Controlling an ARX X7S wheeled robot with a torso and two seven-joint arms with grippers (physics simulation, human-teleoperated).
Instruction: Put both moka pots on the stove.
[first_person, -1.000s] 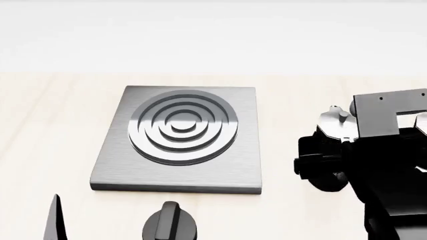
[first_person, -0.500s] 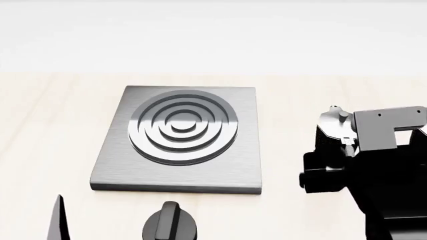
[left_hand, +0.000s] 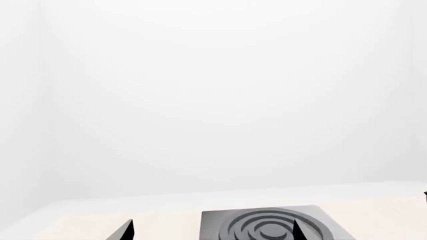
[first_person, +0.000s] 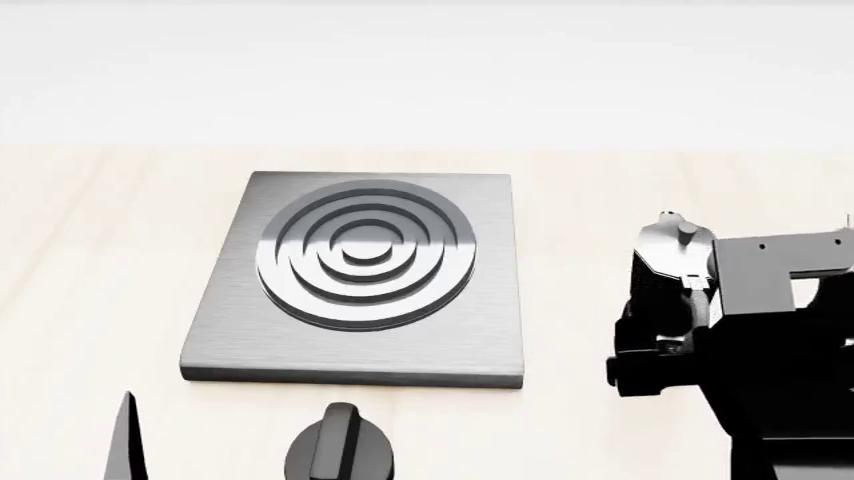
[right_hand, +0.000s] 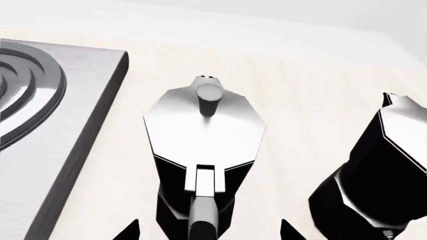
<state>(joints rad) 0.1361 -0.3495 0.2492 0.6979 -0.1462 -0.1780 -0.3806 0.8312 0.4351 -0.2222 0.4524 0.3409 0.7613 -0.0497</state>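
Lower than half a second ago, the right arm's grey bracket and black gripper (first_person: 667, 365) now sit further down beside the near tall black faceted moka pot with a silver lid (first_person: 674, 262), whose knob and lid remain exposed above the arm. That pot stands upright on the pale wooden tabletop (first_person: 587, 200), just to the right of the flat square brushed-grey stove plate with raised concentric rings (first_person: 360, 275) and apart from its edge. In the right wrist view the same pot (right_hand: 203, 145) shows its lid, knob and black handle, with two dark fingertips (right_hand: 130, 231) low on either side of it, spread wide and not touching it. A second identical black moka pot (right_hand: 373, 185) stands on the far side of the first from the stove (right_hand: 47, 135), close by but apart. Nothing rests on the stove. Near the stove's front edge lies a squat round black knob (first_person: 340, 445). The left gripper (left_hand: 210, 231) shows only as two dark tips spread wide in its wrist view, holding nothing, with the stove (left_hand: 267, 227) between them.
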